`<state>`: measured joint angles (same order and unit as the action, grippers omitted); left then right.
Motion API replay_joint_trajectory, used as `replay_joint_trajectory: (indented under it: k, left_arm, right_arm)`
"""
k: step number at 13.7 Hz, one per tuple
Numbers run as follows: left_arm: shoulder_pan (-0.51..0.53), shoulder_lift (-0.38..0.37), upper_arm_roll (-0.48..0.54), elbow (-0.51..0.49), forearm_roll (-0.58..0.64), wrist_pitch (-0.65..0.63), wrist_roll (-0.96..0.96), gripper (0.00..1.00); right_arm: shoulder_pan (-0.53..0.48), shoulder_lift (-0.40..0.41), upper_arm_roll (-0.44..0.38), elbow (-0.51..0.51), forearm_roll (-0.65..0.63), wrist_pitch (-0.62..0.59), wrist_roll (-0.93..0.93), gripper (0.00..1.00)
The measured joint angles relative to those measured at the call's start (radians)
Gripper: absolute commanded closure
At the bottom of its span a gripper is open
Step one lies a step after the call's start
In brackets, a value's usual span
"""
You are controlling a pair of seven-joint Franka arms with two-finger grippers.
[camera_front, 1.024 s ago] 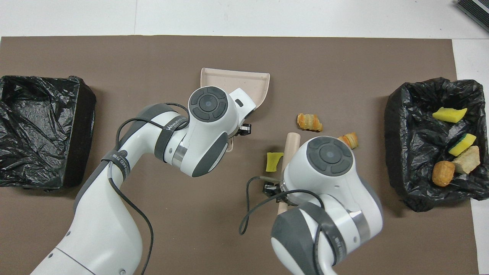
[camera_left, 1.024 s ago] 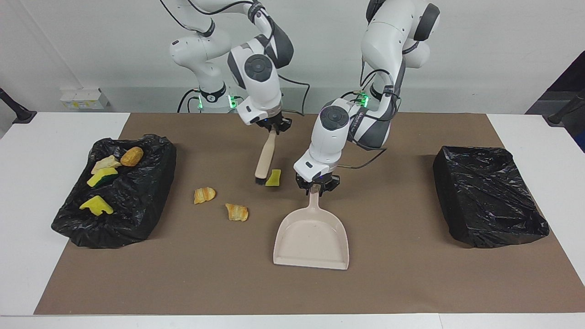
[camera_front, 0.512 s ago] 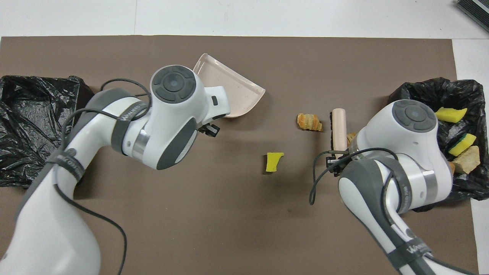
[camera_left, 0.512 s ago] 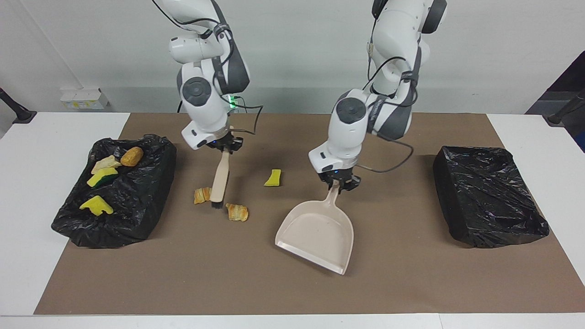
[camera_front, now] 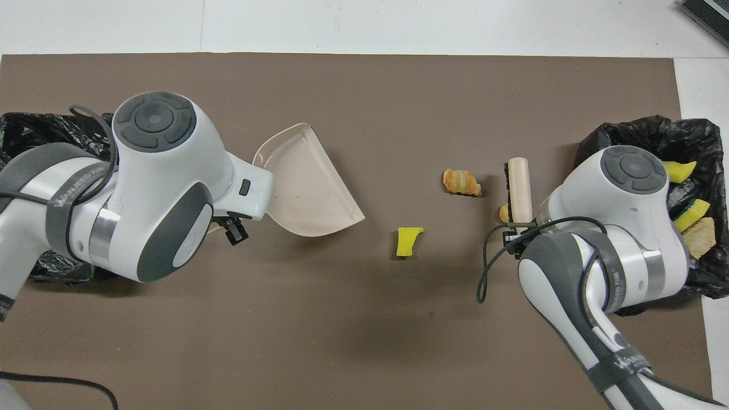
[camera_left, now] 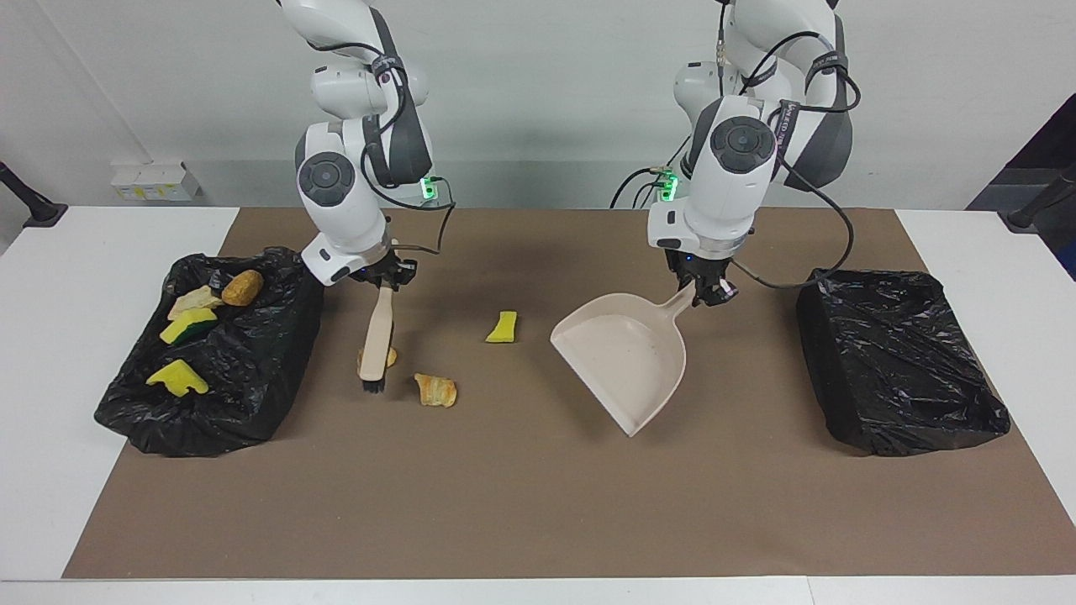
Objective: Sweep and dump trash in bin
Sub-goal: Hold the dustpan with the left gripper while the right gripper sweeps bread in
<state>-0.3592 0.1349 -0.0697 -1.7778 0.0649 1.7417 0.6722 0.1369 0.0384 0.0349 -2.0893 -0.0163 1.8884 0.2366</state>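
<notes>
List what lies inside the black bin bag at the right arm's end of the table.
The bin holds two yellow sponge pieces, one green-backed, a pale chunk and a brown bun. From overhead, the right arm covers part of it; nothing shows under the folds.

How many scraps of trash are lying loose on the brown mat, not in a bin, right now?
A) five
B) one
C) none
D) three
D: a yellow sponge piece lies mid-mat, a pastry lies toward the right arm's end, and a second pastry peeks out beside the brush held in the right gripper.
</notes>
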Motion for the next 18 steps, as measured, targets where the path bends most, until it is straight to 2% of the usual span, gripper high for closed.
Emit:
replay_joint_trajectory:
  k: [2,5,7,10,15,18]
  left_arm:
    - [0.0,-0.03,-0.002,-0.064,0.001,0.011,0.08,1.0]
    - [0.01,-0.061,0.0,-0.147,0.023,0.128,0.149,1.0]
    - [0.012,-0.066,-0.001,-0.184,0.03,0.186,0.171,1.0]
    - [0.011,-0.067,-0.009,-0.24,0.031,0.249,0.173,1.0]
    - [0.01,-0.069,-0.012,-0.293,0.032,0.283,0.172,1.0]
    - [-0.01,-0.071,-0.015,-0.313,0.032,0.296,0.143,1.0]
  right_arm:
    - [-0.009,0.0,-0.001,-0.021,-0.053,0.032,-0.002,1.0]
    - [-0.087,-0.003,-0.002,-0.055,-0.107,0.057,-0.08,1.0]
    - [-0.125,-0.023,-0.004,-0.125,-0.159,0.13,-0.113,1.0]
    - [-0.123,-0.029,0.004,-0.222,-0.174,0.245,-0.114,1.0]
    - [0.033,0.002,0.013,-0.192,-0.159,0.27,-0.111,1.0]
    - [0.142,0.054,0.015,-0.14,-0.068,0.27,-0.095,1.0]
